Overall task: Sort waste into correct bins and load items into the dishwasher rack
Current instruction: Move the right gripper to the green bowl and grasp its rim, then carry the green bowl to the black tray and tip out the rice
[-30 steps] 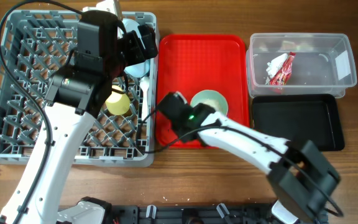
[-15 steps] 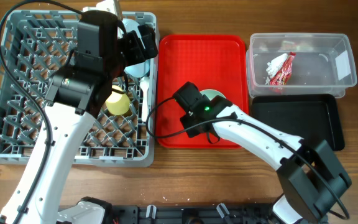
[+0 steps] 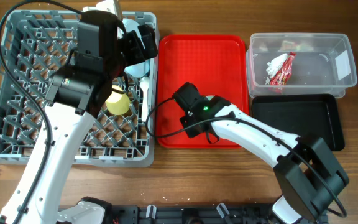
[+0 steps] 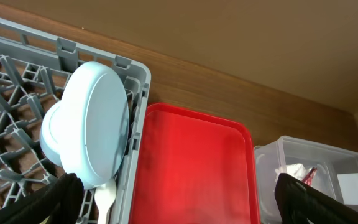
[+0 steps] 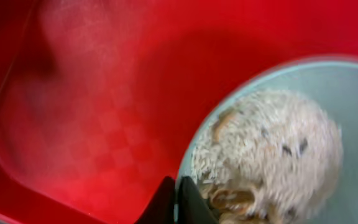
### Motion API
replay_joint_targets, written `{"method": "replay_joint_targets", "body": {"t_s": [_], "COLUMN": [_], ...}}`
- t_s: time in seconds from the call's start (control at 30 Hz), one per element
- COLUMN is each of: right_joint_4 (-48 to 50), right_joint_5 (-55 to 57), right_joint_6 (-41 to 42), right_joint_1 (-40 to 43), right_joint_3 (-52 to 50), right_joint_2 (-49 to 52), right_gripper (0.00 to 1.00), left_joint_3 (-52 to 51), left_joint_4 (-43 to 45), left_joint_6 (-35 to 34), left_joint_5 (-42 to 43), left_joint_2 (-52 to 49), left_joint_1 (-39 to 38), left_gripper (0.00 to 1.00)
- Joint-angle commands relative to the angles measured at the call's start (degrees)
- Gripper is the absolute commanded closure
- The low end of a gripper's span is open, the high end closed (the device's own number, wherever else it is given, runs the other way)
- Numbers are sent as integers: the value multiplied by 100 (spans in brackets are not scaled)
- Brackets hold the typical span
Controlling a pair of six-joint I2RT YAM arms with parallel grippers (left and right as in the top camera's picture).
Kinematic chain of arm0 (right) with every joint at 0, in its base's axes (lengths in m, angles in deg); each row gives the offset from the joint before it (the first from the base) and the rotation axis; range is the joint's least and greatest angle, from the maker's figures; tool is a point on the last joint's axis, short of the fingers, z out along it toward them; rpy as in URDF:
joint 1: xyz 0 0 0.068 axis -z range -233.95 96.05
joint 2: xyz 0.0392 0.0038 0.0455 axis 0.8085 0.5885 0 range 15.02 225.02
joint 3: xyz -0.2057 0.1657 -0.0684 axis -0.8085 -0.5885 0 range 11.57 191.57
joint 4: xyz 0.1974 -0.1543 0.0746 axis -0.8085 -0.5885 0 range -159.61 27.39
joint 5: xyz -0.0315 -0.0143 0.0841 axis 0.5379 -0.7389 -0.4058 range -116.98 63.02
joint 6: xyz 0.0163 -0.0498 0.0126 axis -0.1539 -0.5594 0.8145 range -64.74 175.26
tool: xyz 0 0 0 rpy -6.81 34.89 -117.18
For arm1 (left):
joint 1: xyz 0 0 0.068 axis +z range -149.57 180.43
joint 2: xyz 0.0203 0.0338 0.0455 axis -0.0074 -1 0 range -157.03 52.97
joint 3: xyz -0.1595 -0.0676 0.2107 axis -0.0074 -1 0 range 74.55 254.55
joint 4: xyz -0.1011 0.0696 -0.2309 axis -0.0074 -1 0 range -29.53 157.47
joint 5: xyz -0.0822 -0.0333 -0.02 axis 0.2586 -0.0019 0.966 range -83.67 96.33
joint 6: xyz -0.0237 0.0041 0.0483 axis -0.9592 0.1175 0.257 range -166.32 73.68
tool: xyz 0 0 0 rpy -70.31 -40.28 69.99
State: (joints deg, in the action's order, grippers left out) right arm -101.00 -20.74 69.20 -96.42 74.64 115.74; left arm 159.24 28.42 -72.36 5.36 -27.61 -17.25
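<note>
My right gripper (image 3: 191, 109) (image 5: 178, 186) is over the flat red serving tray (image 3: 201, 56) and is shut on the left rim of the mint-green bowl (image 5: 353, 106). The bowl holds beige food scraps (image 5: 272, 143) and is mostly hidden under the arm in the overhead view. My left gripper (image 3: 143, 40) (image 4: 179, 205) is open and empty above the right edge of the grey dishwasher rack (image 3: 30, 81). In the rack are a pale blue dish on edge (image 4: 89, 124), a white spoon (image 4: 106, 196) and a yellow cup (image 3: 118, 102).
The clear tub (image 3: 301, 59) at the back right holds the red-and-white wrapper (image 3: 284, 68) and a white tissue (image 3: 274, 64). The black tray (image 3: 297, 121) lies just in front of it. The right arm's cable loops over the red tray's left edge.
My right gripper has moved slightly at the bowl and closed on its rim, and it now covers most of the bowl. The left arm has not moved.
</note>
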Motion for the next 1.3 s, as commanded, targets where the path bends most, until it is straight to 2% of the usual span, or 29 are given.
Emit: {"method": "replay_joint_targets", "body": {"t_s": [0.0,0.33,0.37,0.4,0.5,0.53,0.57,0.83,0.93,1.0,1.07,1.13,1.17,1.27], "right_joint_4": [-26,-181,-184,-192,-7,44,-7,-402,-955,-1351,-1764,-1818,-1781,-1537], "right_joint_5": [-28,13,11,11,13,13,13,262,601,588,11,-1137,-2247,-4288], "right_joint_6": [219,260,262,275,280,280,278,260,299,365,166,-560,-1123,-2050], "right_joint_1": [-17,184,184,184,186,184,184,186,426,791,1742,3136,4063,5696], "right_joint_3": [-83,-83,-83,-85,-315,-435,-448,-286,-227,-214,-216,-267,-332,-636], "right_joint_2": [107,-81,-81,-81,-76,-76,-76,-1032,-1681,-2168,-2826,-3139,-3141,-2949], "right_gripper": [96,94,85,81,82,86,96,96,96,96,96,96,96,96], "left_joint_3": [7,7,7,7,7,7,7,7,7,7,7,7,7,7], "left_joint_4": [17,17,17,17,17,17,17,17,17,17,17,17,17,17], "left_joint_6": [11,11,11,11,11,11,11,11,11,11,11,11,11,11], "left_joint_5": [9,9,7,7,9,9,9,7,9,7,7,9,9,9], "left_joint_2": [17,17,17,17,17,17,17,17,17,17,17,17,17,17], "left_joint_1": [-7,-7,-7,-7,-7,-7,-7,-7,-7,-7,-7,-7,-7,-7], "left_gripper": [0,0,0,0,0,0,0,0,0,0,0,0,0,0]}}
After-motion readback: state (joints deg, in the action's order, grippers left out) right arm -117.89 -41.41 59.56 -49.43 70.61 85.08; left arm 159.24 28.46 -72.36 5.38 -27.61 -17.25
